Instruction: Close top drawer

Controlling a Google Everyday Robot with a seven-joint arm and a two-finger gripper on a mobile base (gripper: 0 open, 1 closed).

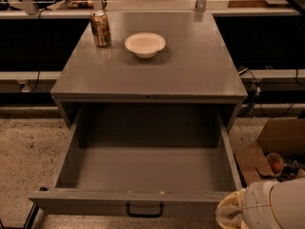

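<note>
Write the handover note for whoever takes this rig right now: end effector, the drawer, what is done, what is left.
End effector: low at the bottom right of the camera view, by the front right corner of the top drawer; no clear contact with it shows.
Top drawer: pulled far out of the cabinet, with its black handle centred on the front, facing the camera.
On the cabinet top: a can at the back left and a white bowl beside it, both well away from the drawer.
Done: nothing of the closing shows.
Left: bring the end effector onto the drawer front and push it fully in.
</note>
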